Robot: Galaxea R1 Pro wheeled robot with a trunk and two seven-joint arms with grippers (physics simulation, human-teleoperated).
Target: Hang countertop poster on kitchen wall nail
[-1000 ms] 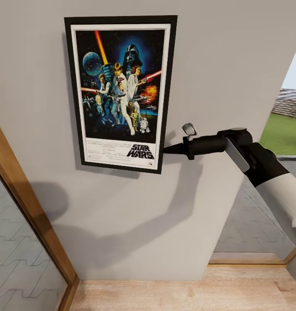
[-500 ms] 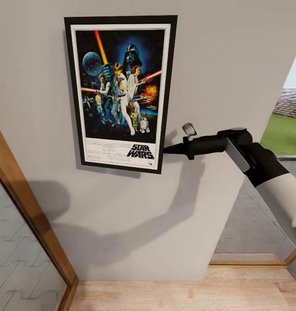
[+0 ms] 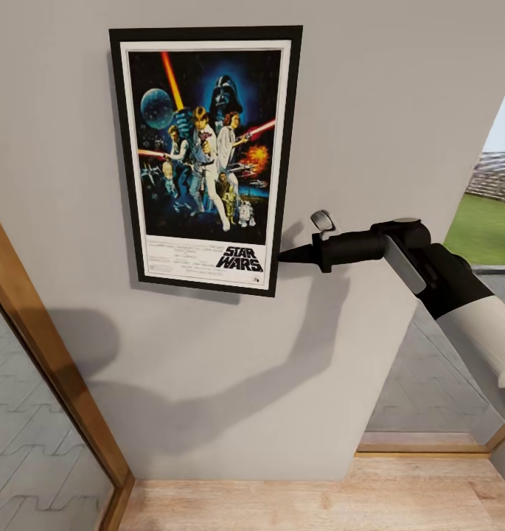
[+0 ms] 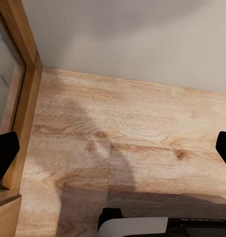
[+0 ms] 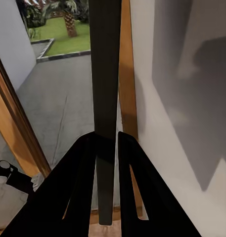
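head view, poster (image 3: 206,158) flat on wall, right jaws pinching its edge

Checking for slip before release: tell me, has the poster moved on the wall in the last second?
No. The poster sits at the same spot on the wall, right gripper clamped on its edge.

**What I can't make out from here**

In my head view my right gripper (image 3: 283,256) meets the poster (image 3: 206,158) at its lower right edge, and the frame hides my fingertips there. The small print beside the poster's lettering is too fine to read. Behind the poster, any nail is covered. My left gripper's fingers (image 4: 5,153) are cut off at the wrist picture's borders.
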